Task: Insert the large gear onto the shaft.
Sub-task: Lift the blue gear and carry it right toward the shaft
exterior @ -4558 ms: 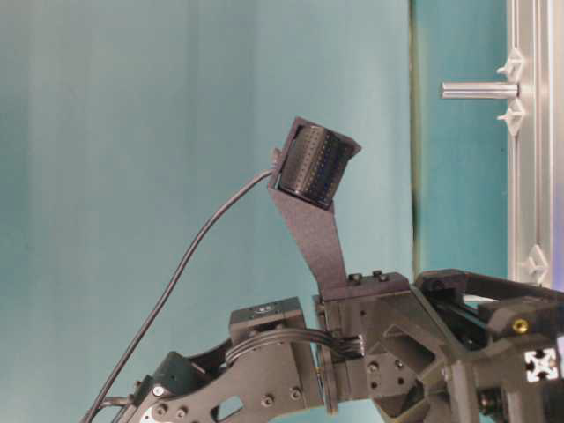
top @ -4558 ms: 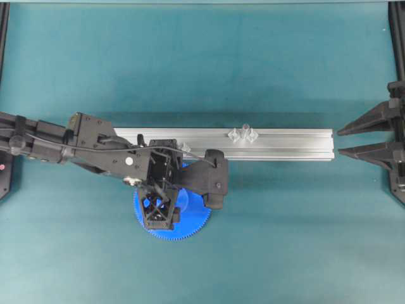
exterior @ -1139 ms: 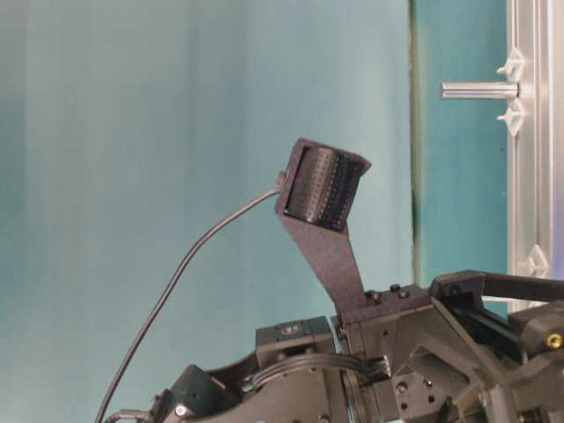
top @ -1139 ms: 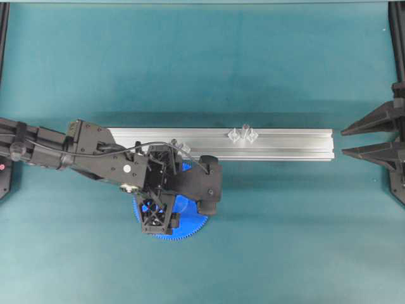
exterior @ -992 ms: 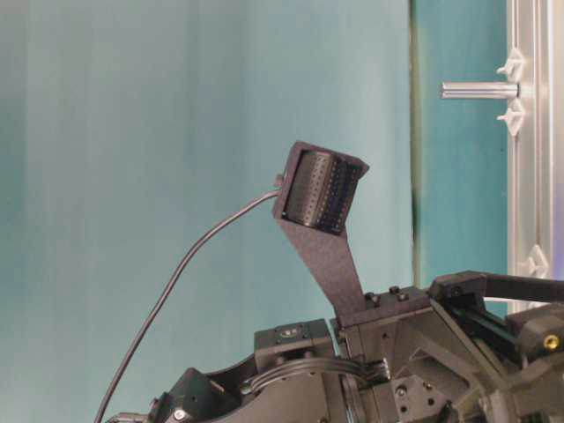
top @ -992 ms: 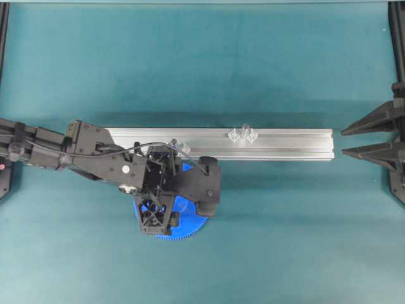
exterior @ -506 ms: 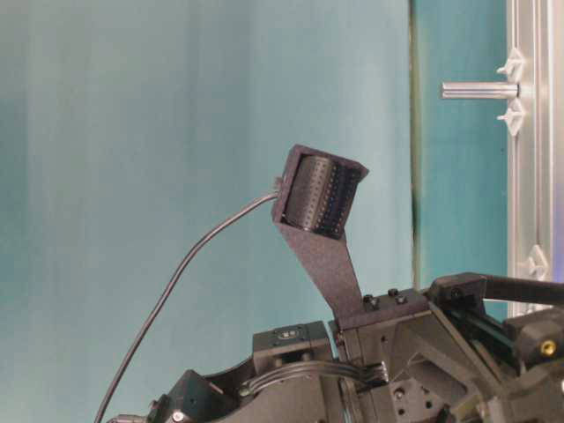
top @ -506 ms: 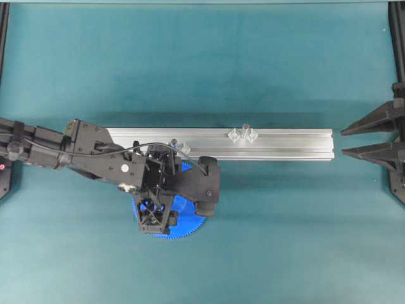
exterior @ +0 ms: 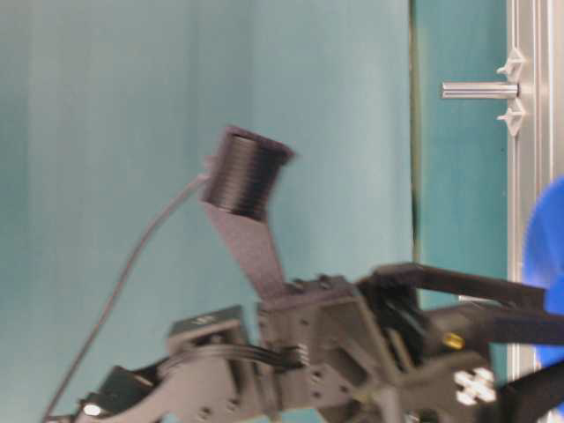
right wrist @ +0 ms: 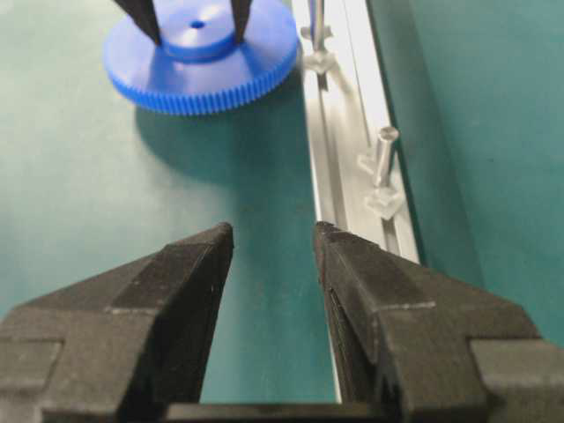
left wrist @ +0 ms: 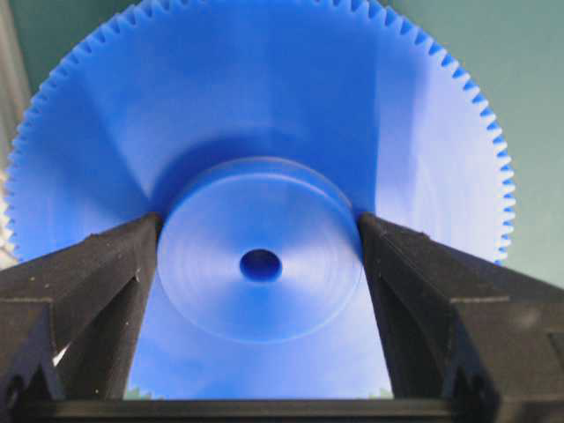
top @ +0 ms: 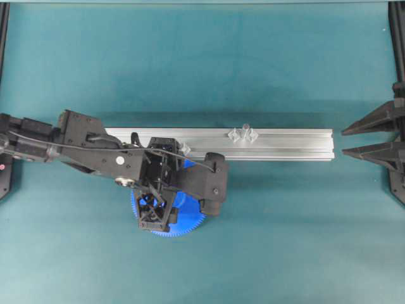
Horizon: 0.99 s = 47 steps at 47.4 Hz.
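Note:
The large gear (top: pixel 187 218) is a bright-blue toothed disc just in front of the rail's left part. My left gripper (top: pixel 155 214) is shut on its raised hub, with one finger on each side of the hub (left wrist: pixel 260 264). In the right wrist view the gear (right wrist: pixel 201 53) casts a shadow on the mat and seems lifted off it. Its blue edge shows in the table-level view (exterior: pixel 548 264). The shaft (right wrist: pixel 317 18) stands upright on the rail right beside the gear, and its clear mount (top: pixel 184 147) shows by the left wrist. My right gripper (top: pixel 345 142) is open and empty past the rail's right end.
A long aluminium rail (top: pixel 285 144) lies across the teal mat. A second, shorter-looking pin with clear mounts (top: pixel 243 134) stands further right on it (right wrist: pixel 383 150). Black frame posts (top: pixel 397 38) stand at the side edges.
My left arm has closed its gripper on the hub and lifted a little. The gear's blue edge has come into the table-level view. The right gripper has not moved.

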Tool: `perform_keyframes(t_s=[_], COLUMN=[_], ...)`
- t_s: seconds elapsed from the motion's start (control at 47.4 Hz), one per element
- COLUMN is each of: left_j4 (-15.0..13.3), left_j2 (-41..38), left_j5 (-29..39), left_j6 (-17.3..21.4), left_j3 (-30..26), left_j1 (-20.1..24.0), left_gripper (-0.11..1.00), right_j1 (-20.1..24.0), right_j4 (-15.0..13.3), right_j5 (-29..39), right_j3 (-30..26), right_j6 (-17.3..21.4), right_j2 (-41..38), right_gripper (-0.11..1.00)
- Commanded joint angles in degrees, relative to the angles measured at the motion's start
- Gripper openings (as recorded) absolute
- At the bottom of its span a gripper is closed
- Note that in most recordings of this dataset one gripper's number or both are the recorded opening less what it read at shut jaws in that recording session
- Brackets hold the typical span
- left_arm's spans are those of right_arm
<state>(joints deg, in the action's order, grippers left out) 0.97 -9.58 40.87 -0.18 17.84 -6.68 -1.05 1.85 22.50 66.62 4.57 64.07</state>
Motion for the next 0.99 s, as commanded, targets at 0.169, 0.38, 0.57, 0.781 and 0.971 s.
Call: perform_keyframes(t_s=[0.169,0.38,0.57,0.781,0.971], left_j4=[0.3,0.3,0.3,0.3,0.3], left_j2=[4.3,4.0,2.5,-0.9,-4.1], left_j5=[-1.4,-1.4,-1.6,-1.7,-1.7], left_j6=[2.4,5.4,9.8,15.2,18.1], left_j3=[-4.3,-7.4,-10.9,-15.6,-19.4], left_j1=[0.5,2.8,5.4,7.6,9.1], left_gripper=[0.78,0.78,0.78,0.78,0.78], right_j1=[-0.1,-0.1,-0.1,-0.1,-0.1], right_j4=[0.1,0.1,0.1,0.0,0.0], right_j5=[-0.3,-0.3,-0.3,-0.3,-0.3], right_j3=[-0.3,-0.1,-0.1,0.2,0.4], right_j6=[0.4,0.4,0.4,0.4,0.4], right_j2=[-0.2,0.2,0.8,1.6,2.2], right_gripper=[0.50,0.50,0.50,0.50,0.50])
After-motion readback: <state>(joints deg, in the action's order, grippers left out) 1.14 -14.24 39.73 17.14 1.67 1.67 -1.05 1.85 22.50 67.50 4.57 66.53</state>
